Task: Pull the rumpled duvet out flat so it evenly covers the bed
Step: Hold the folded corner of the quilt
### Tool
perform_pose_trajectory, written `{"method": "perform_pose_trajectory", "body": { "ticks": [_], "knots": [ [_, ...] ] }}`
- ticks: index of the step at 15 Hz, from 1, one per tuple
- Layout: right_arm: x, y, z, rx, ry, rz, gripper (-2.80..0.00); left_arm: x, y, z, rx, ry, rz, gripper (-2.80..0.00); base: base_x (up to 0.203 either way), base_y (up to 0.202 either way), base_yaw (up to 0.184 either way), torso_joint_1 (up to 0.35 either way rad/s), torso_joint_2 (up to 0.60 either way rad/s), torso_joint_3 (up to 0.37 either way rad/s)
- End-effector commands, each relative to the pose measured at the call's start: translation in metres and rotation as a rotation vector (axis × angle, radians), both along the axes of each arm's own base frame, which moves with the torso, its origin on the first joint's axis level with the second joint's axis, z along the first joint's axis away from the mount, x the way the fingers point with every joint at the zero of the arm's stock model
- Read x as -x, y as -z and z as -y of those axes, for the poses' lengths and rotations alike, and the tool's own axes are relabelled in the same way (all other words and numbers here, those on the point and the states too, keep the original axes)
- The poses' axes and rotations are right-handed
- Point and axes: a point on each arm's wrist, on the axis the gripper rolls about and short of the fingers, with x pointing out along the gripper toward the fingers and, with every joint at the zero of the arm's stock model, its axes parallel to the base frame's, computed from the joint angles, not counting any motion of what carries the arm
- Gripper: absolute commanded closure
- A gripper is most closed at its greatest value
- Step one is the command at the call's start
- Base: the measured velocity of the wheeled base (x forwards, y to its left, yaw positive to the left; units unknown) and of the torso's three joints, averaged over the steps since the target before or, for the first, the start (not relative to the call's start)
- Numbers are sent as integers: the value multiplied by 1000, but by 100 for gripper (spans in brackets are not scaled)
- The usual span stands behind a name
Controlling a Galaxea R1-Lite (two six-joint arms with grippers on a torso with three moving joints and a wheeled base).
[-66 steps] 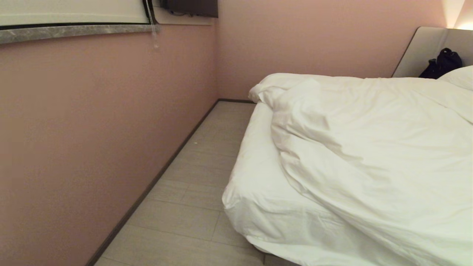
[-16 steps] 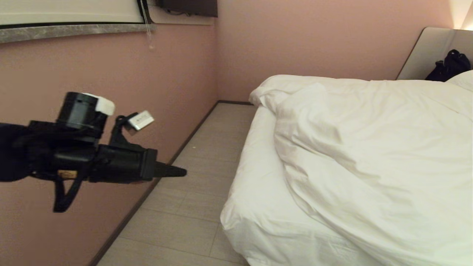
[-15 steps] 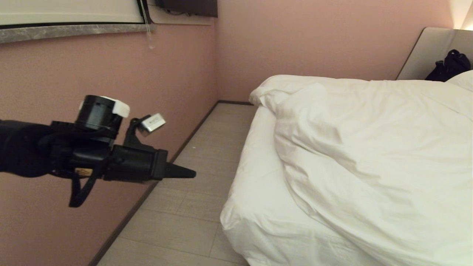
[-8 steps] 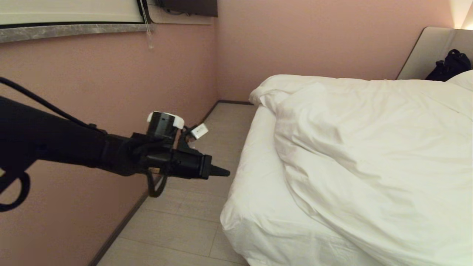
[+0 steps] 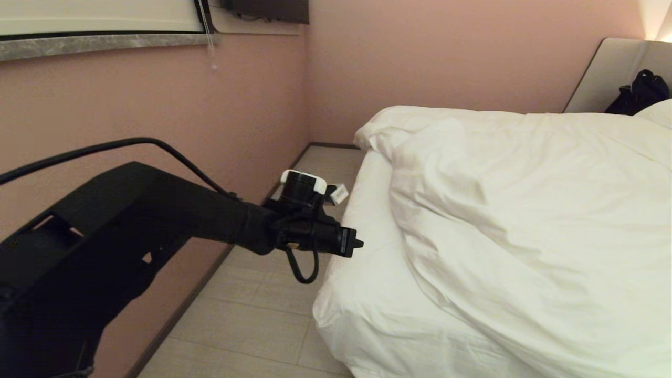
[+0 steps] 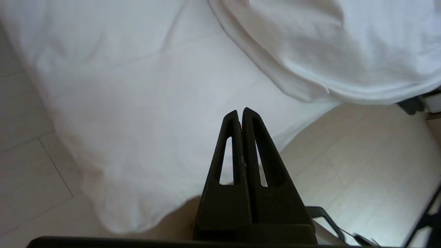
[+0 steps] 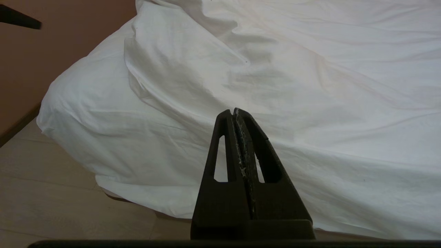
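The puffy white duvet (image 5: 525,210) lies rumpled on the bed (image 5: 357,320), drawn back from the bed's left side so a strip of sheeted mattress is bare. My left gripper (image 5: 359,243) is shut and empty, reaching in from the lower left to that bare mattress edge. In the left wrist view the shut left gripper (image 6: 240,112) hovers over the sheet (image 6: 137,103), with the duvet's folded edge (image 6: 327,44) beyond it. My right gripper (image 7: 232,112) is shut and empty, facing the duvet (image 7: 293,69) near the bed's foot corner; it is outside the head view.
A pink wall (image 5: 131,115) runs close along the left, leaving a narrow strip of tiled floor (image 5: 262,304) beside the bed. At the far right are the headboard (image 5: 604,73), a black bag (image 5: 638,89) and a pillow (image 5: 656,113).
My left arm has swung in from the left over the floor and stretched out to the bed's left edge, its gripper staying shut. The duvet has not moved.
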Motion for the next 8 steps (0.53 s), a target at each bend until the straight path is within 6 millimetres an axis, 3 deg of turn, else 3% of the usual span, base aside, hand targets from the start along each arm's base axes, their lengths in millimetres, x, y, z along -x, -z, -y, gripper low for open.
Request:
{"method": "perform_pose_trajectory", "body": {
  "ticks": [1, 4, 5, 8],
  "knots": [
    [0, 0, 0, 0, 0, -1, 0, -6, 16, 17, -15, 21, 0, 0, 0, 0, 0, 0, 0, 0],
    [0, 0, 0, 0, 1, 0, 0, -3, 19, 39, -23, 69, 43, 0, 0, 0, 0, 0, 0, 0],
    [0, 0, 0, 0, 1, 0, 0, -5, 19, 44, -19, 79, 55, -280, 0, 0, 0, 0, 0, 0],
    [0, 0, 0, 0, 1, 0, 0, -14, 26, 57, -14, 102, 100, -280, 0, 0, 0, 0, 0, 0]
  ]
}}
